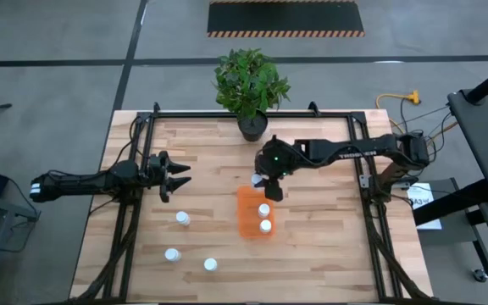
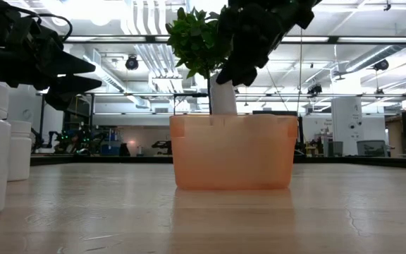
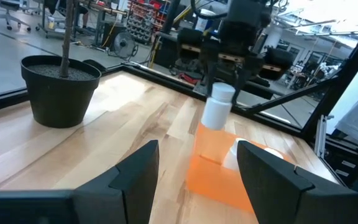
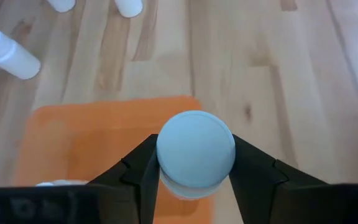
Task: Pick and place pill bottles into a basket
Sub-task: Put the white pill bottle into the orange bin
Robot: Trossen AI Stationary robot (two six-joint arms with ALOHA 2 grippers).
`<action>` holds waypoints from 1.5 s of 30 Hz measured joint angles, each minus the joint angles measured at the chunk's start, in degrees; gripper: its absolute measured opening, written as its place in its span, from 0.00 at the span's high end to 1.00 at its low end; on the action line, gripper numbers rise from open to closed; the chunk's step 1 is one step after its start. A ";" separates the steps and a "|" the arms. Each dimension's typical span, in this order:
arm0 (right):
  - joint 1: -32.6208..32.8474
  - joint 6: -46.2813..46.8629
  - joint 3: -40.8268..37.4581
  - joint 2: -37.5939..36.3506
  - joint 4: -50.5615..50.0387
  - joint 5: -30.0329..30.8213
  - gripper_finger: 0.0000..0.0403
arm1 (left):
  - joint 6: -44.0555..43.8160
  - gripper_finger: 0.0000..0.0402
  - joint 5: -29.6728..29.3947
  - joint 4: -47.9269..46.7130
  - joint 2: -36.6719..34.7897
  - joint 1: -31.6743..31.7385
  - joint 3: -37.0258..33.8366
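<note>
While your right hand (image 4: 194, 163) clamps a bottle (image 4: 196, 149) over the basket (image 1: 248, 222) at frame centre, lower, then release; left hand (image 1: 176, 175) waits open

A leafy green plant (image 1: 249, 78) in a dark pot (image 1: 252, 126) stands at the far edge of the light wooden desk (image 1: 320, 246), near its middle.

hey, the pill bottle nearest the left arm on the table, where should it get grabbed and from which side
Grip that pill bottle across its round cap or upper body, coming straight down from above. It stands upright with its cap facing up, and bare wood surrounds it, so fingers fit on either side. The left end effector hovers open nearby; the right end effector already holds a bottle over the basket.
</note>
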 joint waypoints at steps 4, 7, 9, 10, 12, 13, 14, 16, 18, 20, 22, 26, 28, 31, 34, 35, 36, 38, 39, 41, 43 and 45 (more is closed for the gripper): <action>1.51 1.73 -1.23 -0.15 0.91 1.26 0.64 | 0.00 0.50 0.01 0.02 0.02 0.00 0.00; 2.11 3.32 -2.99 -0.15 3.59 1.27 0.64 | 0.00 0.50 0.02 0.00 0.02 0.01 0.00; 2.38 4.65 -4.12 -0.20 6.18 1.28 0.64 | 0.00 0.50 0.00 0.02 0.02 0.00 0.00; 2.47 5.21 -4.70 -0.34 7.09 1.28 0.64 | 0.00 0.50 0.02 0.00 0.00 0.02 0.00; 2.79 5.96 -6.02 -0.59 8.49 1.45 0.64 | 0.00 0.50 0.00 0.02 0.00 0.01 0.00; 2.96 6.26 -6.53 -0.81 8.69 1.76 0.64 | 0.00 0.50 0.01 0.01 0.00 0.02 0.00; 3.22 6.28 -7.04 -0.99 8.66 2.50 0.64 | 0.00 0.50 0.00 0.02 0.00 0.01 0.00; 3.48 6.25 -7.99 -1.44 8.68 3.51 0.64 | 0.00 0.50 0.02 0.02 0.02 0.02 0.00; 3.64 6.24 -8.95 -1.81 8.73 4.06 0.64 | 0.00 0.50 0.00 0.02 0.00 0.00 0.00; 3.64 6.45 -9.98 -2.04 9.34 4.19 0.64 | 0.00 0.50 0.01 0.00 0.00 0.02 0.00; 3.64 6.92 -11.07 -2.05 10.85 4.20 0.64 | -0.01 0.50 0.00 0.02 0.00 0.02 0.00; 3.64 7.22 -12.63 -1.95 13.67 4.20 0.64 | 0.00 0.50 0.02 0.00 0.00 0.02 0.00; 3.64 7.80 -13.51 -1.94 15.04 4.21 0.64 | 0.00 0.50 0.00 0.01 0.00 0.01 0.00; 3.64 8.77 -14.83 -1.93 16.32 4.25 0.64 | 0.00 0.50 0.00 0.00 0.00 0.02 0.00; 3.66 8.97 -15.63 -1.95 16.40 4.25 0.64 | 0.00 0.50 0.00 0.00 0.02 0.01 0.00; 3.66 8.95 -15.83 -1.95 16.42 4.27 0.64 | 0.00 0.50 0.00 0.01 0.00 0.00 0.00; 3.66 8.79 -15.98 -1.95 16.40 4.29 0.64 | 0.00 0.50 0.01 0.02 0.00 0.01 0.00; 3.66 8.53 -16.04 -1.95 16.49 4.66 0.64 | 0.00 0.50 0.00 0.01 0.00 0.00 0.00; 3.66 8.28 -16.11 -1.95 16.49 5.17 0.64 | 0.00 0.50 0.00 0.01 -0.02 0.01 0.00; 3.64 8.05 -16.17 -1.93 16.47 5.64 0.64 | 0.00 0.50 0.02 0.02 0.04 0.02 0.00; 3.64 7.99 -16.38 -1.95 16.67 5.76 0.64 | -0.02 0.50 0.00 0.02 0.02 0.00 0.00; 3.64 7.94 -16.99 -1.95 17.76 5.78 0.64 | -0.01 0.50 0.01 0.00 0.01 0.01 0.00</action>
